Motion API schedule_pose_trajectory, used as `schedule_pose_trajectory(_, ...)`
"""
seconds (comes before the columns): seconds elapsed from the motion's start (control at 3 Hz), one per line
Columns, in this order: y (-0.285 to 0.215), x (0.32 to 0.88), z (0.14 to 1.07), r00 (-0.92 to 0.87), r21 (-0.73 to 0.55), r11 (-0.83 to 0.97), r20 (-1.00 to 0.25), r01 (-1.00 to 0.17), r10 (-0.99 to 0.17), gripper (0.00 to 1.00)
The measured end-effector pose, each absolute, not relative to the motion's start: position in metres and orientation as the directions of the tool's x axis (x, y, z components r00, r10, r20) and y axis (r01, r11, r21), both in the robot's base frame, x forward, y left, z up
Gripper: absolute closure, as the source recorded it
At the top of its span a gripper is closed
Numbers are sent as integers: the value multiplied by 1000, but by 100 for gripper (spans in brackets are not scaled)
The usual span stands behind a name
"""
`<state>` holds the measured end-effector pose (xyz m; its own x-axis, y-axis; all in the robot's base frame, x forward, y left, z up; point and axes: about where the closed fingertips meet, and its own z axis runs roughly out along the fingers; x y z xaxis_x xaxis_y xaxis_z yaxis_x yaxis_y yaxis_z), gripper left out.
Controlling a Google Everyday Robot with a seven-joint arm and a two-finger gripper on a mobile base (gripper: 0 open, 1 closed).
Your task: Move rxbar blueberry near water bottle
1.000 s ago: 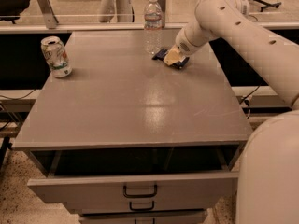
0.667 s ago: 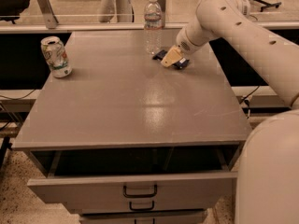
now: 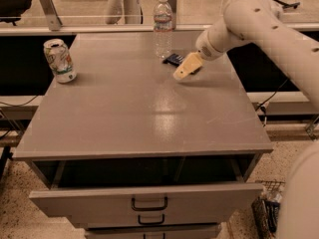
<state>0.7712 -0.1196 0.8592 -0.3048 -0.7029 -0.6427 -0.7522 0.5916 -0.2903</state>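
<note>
From where I stand the grey bench (image 3: 134,113) carries three things. The water bottle (image 3: 163,26) stands upright at 12 o'clock, close to the far edge, clear and ribbed with a white cap. Just beside its base, at about 5 o'clock from it, lies the rxbar blueberry (image 3: 173,59), flat on the top; only its dark navy left end shows, the rest sits behind the claw (image 3: 183,69). The claw is down low over the bench at roughly 1 o'clock from the middle, its tan tip angled toward 7 o'clock and right against the bar; it is open, not clenched on the wrapper. The white arm (image 3: 249,19) reaches in from the right side at 2 o'clock, curving down to it. A white and green soda can (image 3: 59,60) stands tilted slightly at 10 o'clock, well apart from the bottle and bar. Below the bench top, the upper drawer (image 3: 149,199) stands pulled out a little toward 6 o'clock
</note>
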Motion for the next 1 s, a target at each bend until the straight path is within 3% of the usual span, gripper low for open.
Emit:
schedule_pose_trajectory(0.67, -164, 666, 921, -150, -228, 524, -799, -821, -582, 0)
schedule_pose_trajectory(1.0, -201, 646, 928, -144, -235, 546, -815, -804, -562, 0)
